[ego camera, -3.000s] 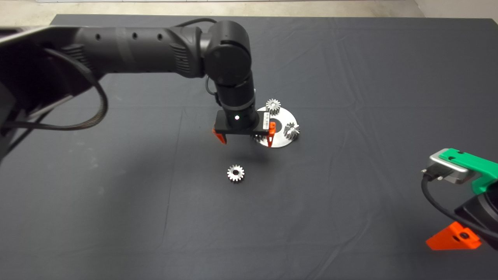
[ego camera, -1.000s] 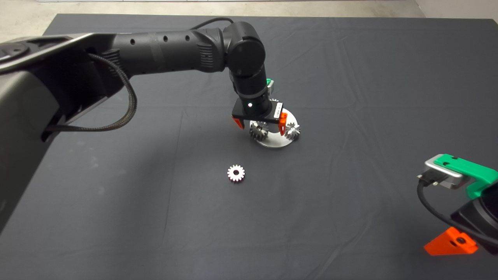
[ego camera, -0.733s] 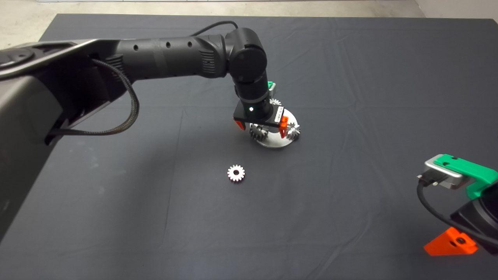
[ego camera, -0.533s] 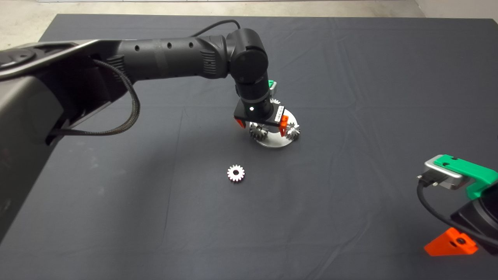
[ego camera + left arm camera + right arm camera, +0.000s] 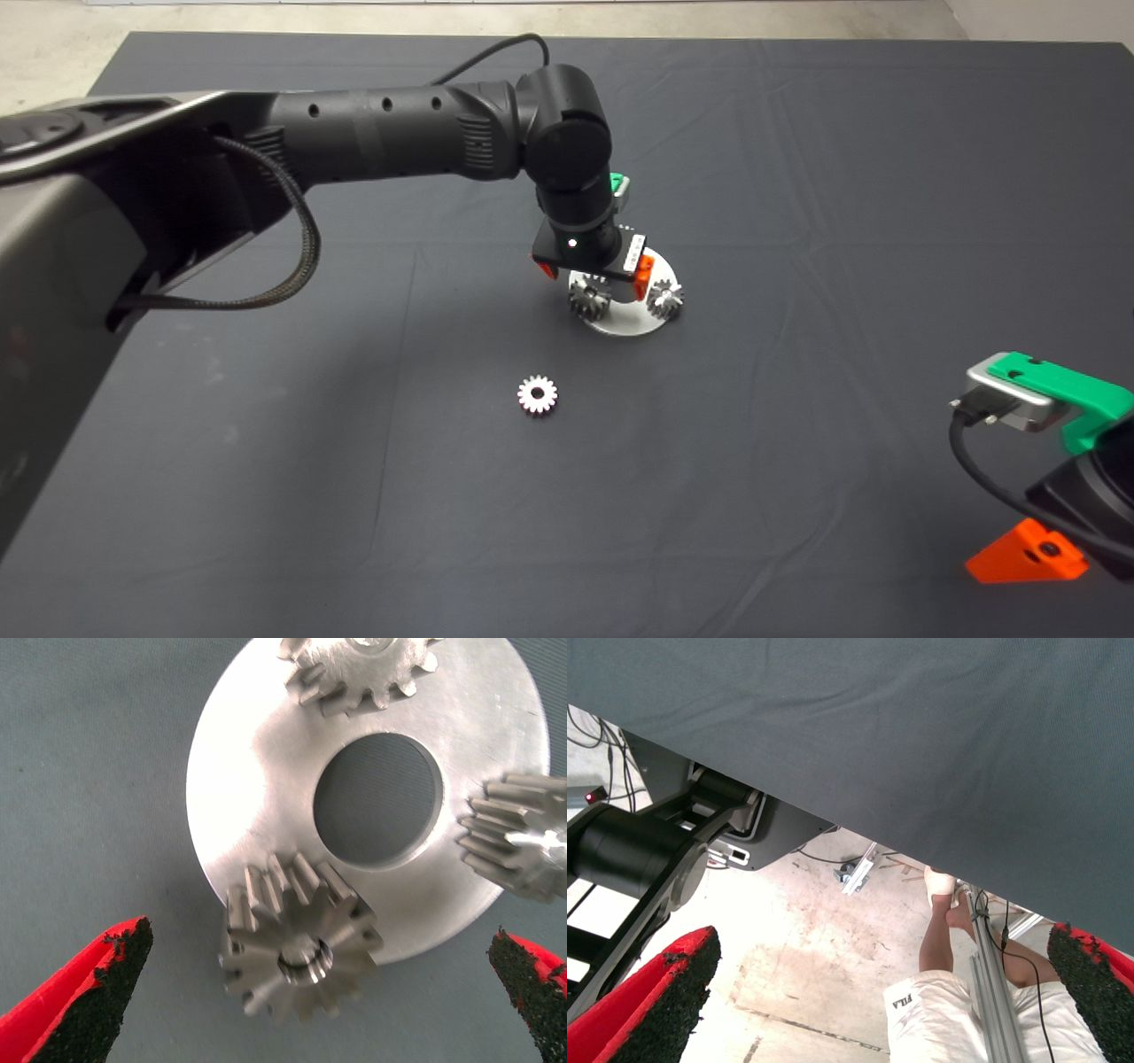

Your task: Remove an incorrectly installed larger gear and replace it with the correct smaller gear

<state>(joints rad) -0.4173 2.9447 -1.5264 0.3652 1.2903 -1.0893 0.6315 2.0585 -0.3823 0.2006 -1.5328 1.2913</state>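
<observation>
We have the left gripper (image 5: 310, 992) hanging over the round silvery steel plate with the big centre hole (image 5: 625, 324), which sits a little toward the far edge and right of the mat's middle. Its fingers are spread wide, nothing between them.

Wrist view: the larger gear, the widest silvery steel spur gear with long pointed teeth (image 5: 297, 948), sits on its pin at the plate's rim, overhanging the dark mat (image 5: 797, 177). It lies between the black pads (image 5: 97, 992), nearer one than the other. Two narrower silvery gears (image 5: 363, 669) stand elsewhere on the rim, one of them close to the other pad.

The smaller gear, a short-toothed silvery steel spur gear (image 5: 537, 394), lies flat on the mat, on the near side of the plate, apart from it.

For a clean grasp, our judgement:
- Shift sideways so the larger gear is centred between the pads.
- Keep the far pad off the neighbouring gear (image 5: 518, 846) as it comes down.
- Descend until the pads span the tooth flanks, not the top face.
- Close on tooth tips across the diameter; teeth are slippery steel, so grip firmly.
- Lift straight up along the pin; a tilt could jam it or drag the plate.

The right gripper (image 5: 877, 992) waits at the mat's near right corner, fingers apart, empty; a person's legs (image 5: 957, 939) show beyond the edge.
</observation>
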